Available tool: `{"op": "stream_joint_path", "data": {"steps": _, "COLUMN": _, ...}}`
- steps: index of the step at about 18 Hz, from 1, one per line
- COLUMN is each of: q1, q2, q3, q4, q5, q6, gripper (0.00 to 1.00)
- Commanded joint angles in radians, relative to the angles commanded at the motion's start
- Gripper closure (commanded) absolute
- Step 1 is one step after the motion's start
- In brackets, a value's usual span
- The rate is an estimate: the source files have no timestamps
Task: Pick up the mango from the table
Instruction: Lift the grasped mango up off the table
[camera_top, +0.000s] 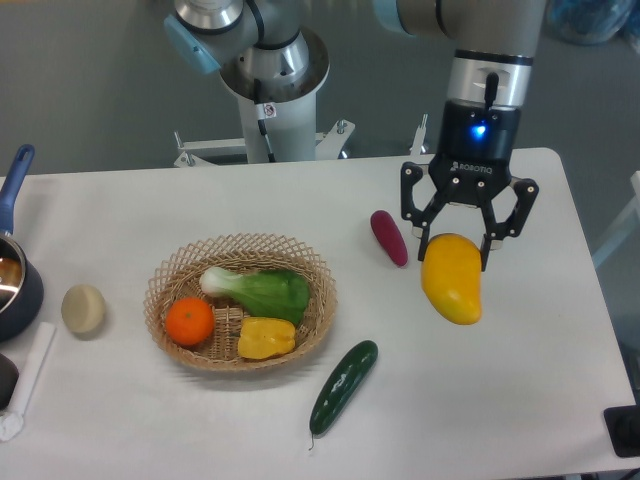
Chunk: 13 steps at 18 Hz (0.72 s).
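Note:
The mango (452, 280) is a smooth yellow-orange fruit held in my gripper above the right part of the white table (520, 400), its long axis running roughly toward the camera. My gripper (458, 250) points down at a slant over the mango's far end. Its jaws grip the fruit, with one fingertip (428, 238) at the mango's left side and the other at its right side.
A purple eggplant (389, 237) lies just left of the gripper. A green cucumber (343, 386) lies at the front centre. A wicker basket (170, 270) holds an orange, a yellow pepper and a leafy green. A pale round item (83, 309) and a pot (15, 290) are at the left.

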Motion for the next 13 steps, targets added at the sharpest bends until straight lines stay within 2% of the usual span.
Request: {"op": "stream_joint_path", "data": {"steps": 13, "q1": -0.006, "q2": 0.000, "q3": 0.002, "q4": 0.000, "q5": 0.000, "q6": 0.000, "gripper": 0.62}}
